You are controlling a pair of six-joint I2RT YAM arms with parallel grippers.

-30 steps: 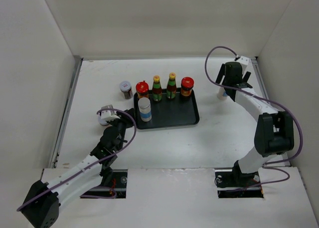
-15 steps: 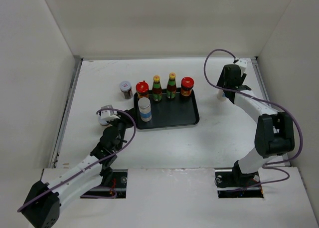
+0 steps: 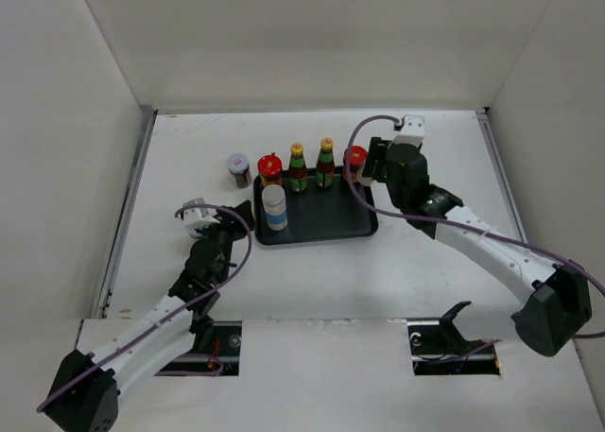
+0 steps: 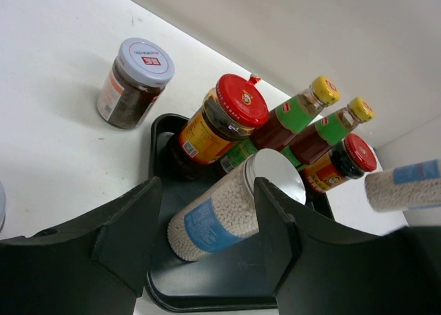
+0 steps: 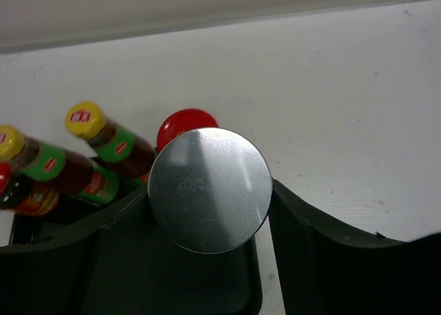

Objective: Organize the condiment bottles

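Note:
A black tray holds two red-capped dark jars, two slim green yellow-capped bottles and one white cylinder. A grey-lidded jar stands on the table left of the tray. My right gripper is shut on the second white cylinder, held above the tray's right end next to the red cap. This cylinder also shows in the left wrist view. My left gripper is open and empty, left of the tray, facing the tray's white cylinder. The second grey-lidded jar is not clearly in view.
White walls close in the table at the back and both sides. In the left wrist view the grey-lidded jar stands apart from the tray's left rim. Bare tray floor lies in front of the bottle row.
My right arm has swung from the back right corner to the tray's right end, carrying the white cylinder that stood there. My left gripper has shifted slightly.

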